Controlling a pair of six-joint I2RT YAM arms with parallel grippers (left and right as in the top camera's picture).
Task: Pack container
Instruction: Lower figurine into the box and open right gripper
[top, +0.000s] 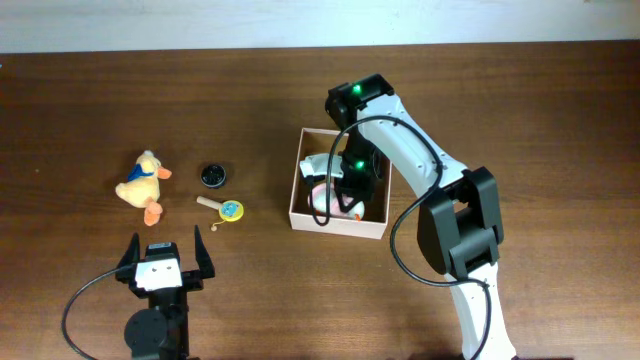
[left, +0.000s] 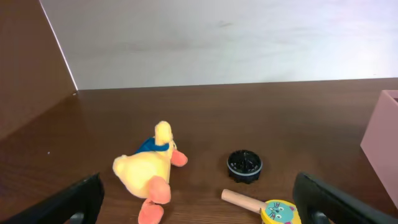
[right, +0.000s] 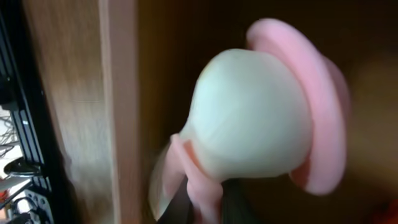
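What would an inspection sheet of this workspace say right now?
Surface: dark wooden table, no spills seen.
Job's things: container right of centre, holding a pink-and-white toy; plush duck, black round piece and wooden-handled toy lie outside it, to its left.
Clutter: nothing seen.
Grippers: left gripper near the front edge, jaws open, empty; right gripper down inside the container at the toy, jaws shut.
Cables: black cable loops beside the right arm; second cable by the left arm.
Surroundings: pale wall behind the table.
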